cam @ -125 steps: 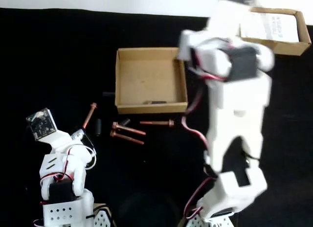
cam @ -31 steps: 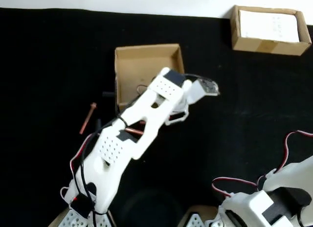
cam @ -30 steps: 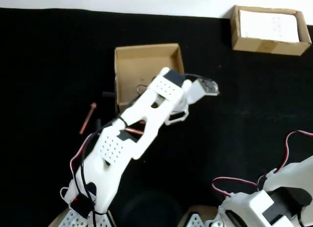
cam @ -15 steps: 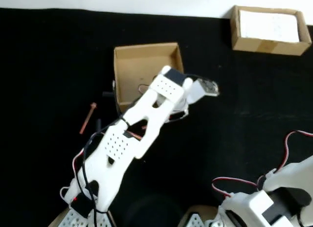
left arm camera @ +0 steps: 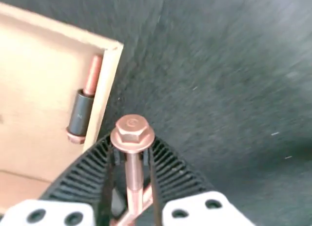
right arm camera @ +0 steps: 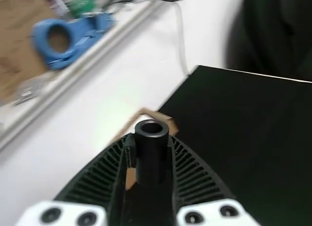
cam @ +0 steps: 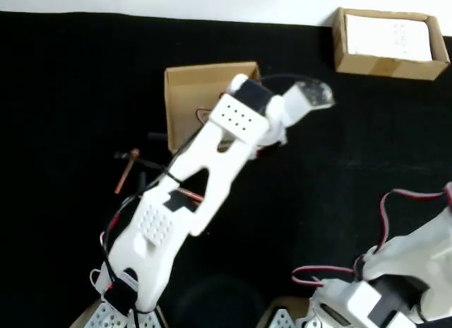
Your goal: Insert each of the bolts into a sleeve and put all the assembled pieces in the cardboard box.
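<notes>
From the left of the bench (cam: 63,80), you had a loose bolt (cam: 126,171) lying left of the cardboard box (cam: 185,95). Inside the box, against one wall, lay an assembled piece (left arm camera: 82,109). Your left arm (cam: 183,201) stretched across the box's near corner. The left pincer (left arm camera: 132,149) was clamped on a copper bolt (left arm camera: 132,134), head pointing away from the wrist, beside the box's edge. Farther right, your right pincer (right arm camera: 151,144) was clamped on a black sleeve (right arm camera: 151,158), its open end facing outward.
</notes>
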Robot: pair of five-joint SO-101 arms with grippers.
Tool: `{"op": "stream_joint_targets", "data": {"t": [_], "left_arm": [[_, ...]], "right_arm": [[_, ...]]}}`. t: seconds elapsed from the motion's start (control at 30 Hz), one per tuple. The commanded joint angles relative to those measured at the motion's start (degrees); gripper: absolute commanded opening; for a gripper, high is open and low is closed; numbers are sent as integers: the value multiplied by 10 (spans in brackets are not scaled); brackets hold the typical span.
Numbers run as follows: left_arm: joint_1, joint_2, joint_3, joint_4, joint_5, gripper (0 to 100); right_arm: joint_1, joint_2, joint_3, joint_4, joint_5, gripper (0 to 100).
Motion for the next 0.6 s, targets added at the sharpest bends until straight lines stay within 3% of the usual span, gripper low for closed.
{"op": "stream_joint_targets", "data": {"t": [0.0, 0.2, 0.43, 0.57], "left_arm": [[17, -102, -27, 1, 40, 8], [27, -253, -26, 1, 72, 9], [3, -380, -23, 4, 74, 8], [-4, -471, -22, 5, 75, 8]], "right_arm": [[-58, -39, 10, 7, -3, 7], [-194, -158, 177, 7, 1, 7], [-394, -312, 470, 5, 77, 7], [-436, -370, 646, -41, 104, 7]]}}
